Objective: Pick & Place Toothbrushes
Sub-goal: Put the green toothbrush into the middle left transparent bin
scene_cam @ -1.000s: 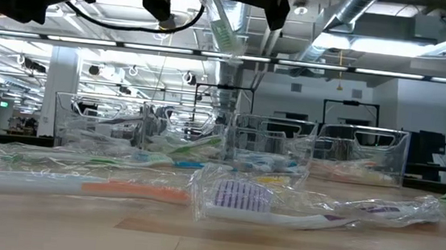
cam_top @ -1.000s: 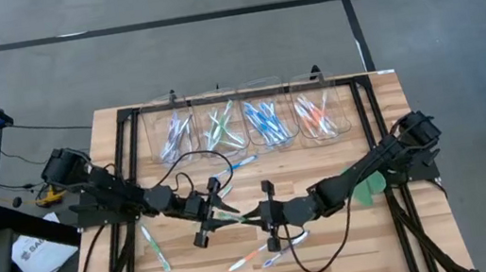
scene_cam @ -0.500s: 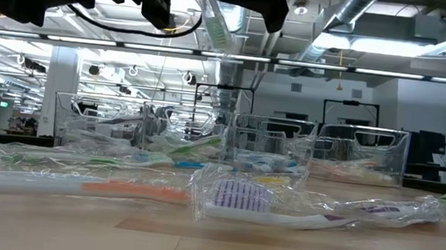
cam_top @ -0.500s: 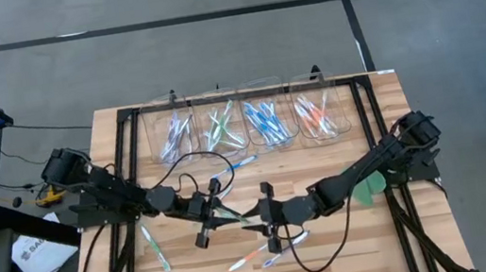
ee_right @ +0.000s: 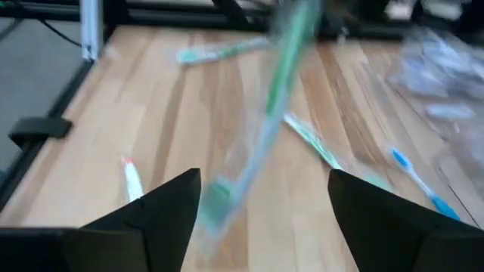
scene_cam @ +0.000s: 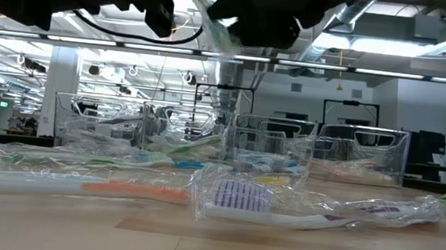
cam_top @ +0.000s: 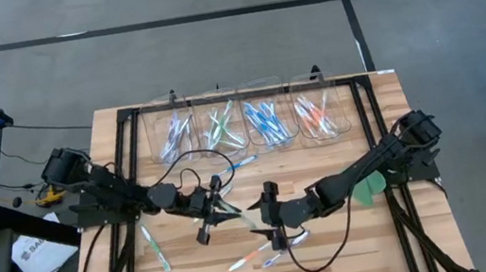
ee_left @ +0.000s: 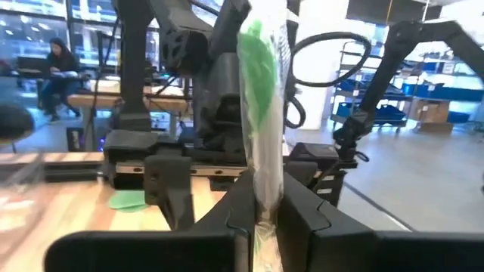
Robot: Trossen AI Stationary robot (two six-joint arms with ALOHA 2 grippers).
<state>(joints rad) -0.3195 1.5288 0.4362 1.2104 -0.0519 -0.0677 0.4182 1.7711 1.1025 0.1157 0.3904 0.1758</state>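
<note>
Green-accented toothbrush point(ee_left: 261, 143) in clear wrapper

Both arms meet mid-tabletop point(cam_top: 399, 228). Left tool point(cam_top: 219, 214) and right tool point(cam_top: 262, 215) near each other, a green toothbrush point(cam_top: 235, 215) between them. Four clear bins point(cam_top: 251, 125) along far edge, toothbrushes inside. Loose toothbrushes point(cam_top: 264, 250) lie near front.

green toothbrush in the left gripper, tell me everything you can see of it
The green toothbrush is a thin translucent white stick with green accents, apparently in clear wrapping. It is clamped between the left gripper's dark fingers, which grip it near its middle; it sticks out on both sides of them. It is held in the air above the wooden table, near mid-table, pointing toward the right gripper, whose open fingers frame one blurred end without visibly touching.
</note>
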